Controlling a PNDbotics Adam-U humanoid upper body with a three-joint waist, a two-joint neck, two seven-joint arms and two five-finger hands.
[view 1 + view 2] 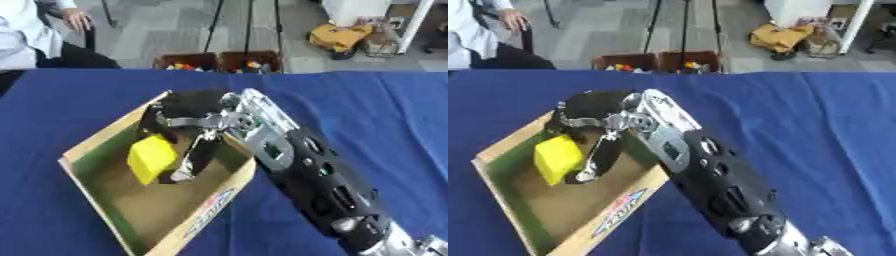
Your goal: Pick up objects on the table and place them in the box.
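An open cardboard box with a green inner wall and a brown floor lies askew on the blue table, left of centre. Above its floor, a yellow block is held tilted. My right arm comes in from the lower right, and its black hand hangs over the box's far end. Its fingers curl down behind the block, and its thumb lies against the block's right side, so the block sits between them. The box floor nearer me is bare.
Two brown bins with small coloured things stand on the floor just past the table's far edge. A seated person shows at the far left corner, away from the box. Blue cloth stretches to the right of my arm.
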